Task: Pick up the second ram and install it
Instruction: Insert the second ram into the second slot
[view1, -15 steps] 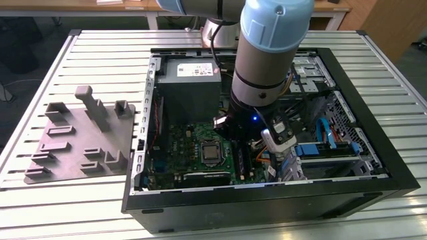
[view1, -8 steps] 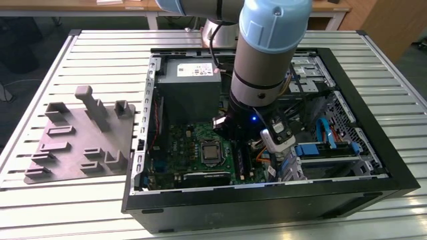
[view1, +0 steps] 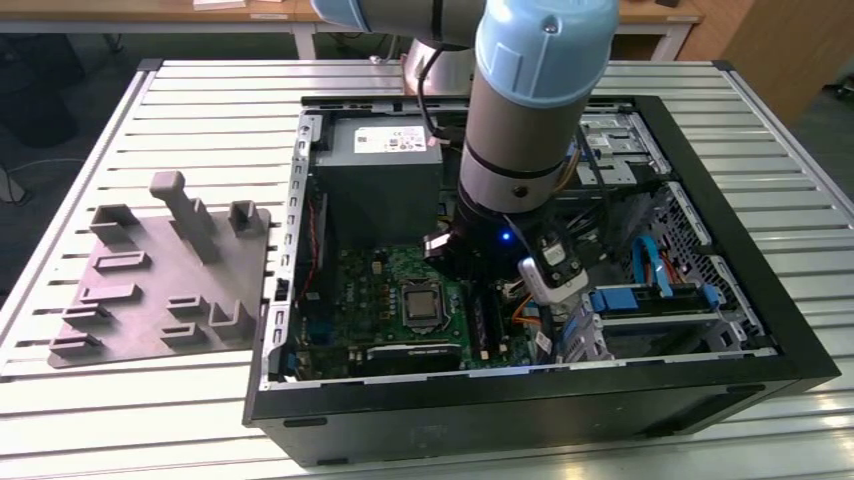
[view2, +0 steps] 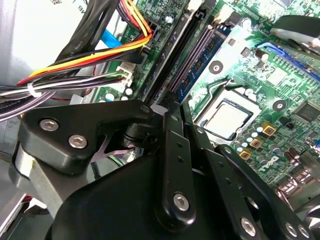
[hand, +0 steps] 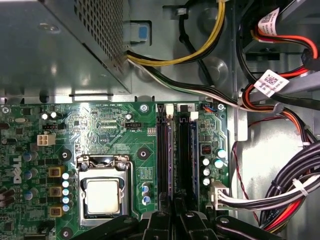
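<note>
The arm (view1: 534, 100) reaches down into an open computer case (view1: 534, 400) lying on a slatted table (view1: 174, 420). The gripper (hand: 175, 216) sits low over the motherboard (hand: 100, 130), right on the line of the black memory slots (hand: 162, 150).

In both wrist views a thin dark strip with a purplish sheen, taken to be the second ram (hand: 172, 150), stands edge-on among those slots. Its long axis runs parallel to them. 1 end points toward the power supply (hand: 50, 45). The other end passes under the gripper (view2: 172, 112) and is hidden there. From this angle its flat faces and chips cannot be made out, nor how deep it sits in the slot.

The black linkage covers the contact area, so it cannot be told whether the gripper is clamping the strip or has let go.

The processor socket (hand: 102, 195) lies just beside the slots on 1 side, and bundled cables (hand: 295, 190) lie on the other. On the exterior view's left, well apart from the case, a grey fixture plate (view1: 160, 290) rests on the table.
</note>
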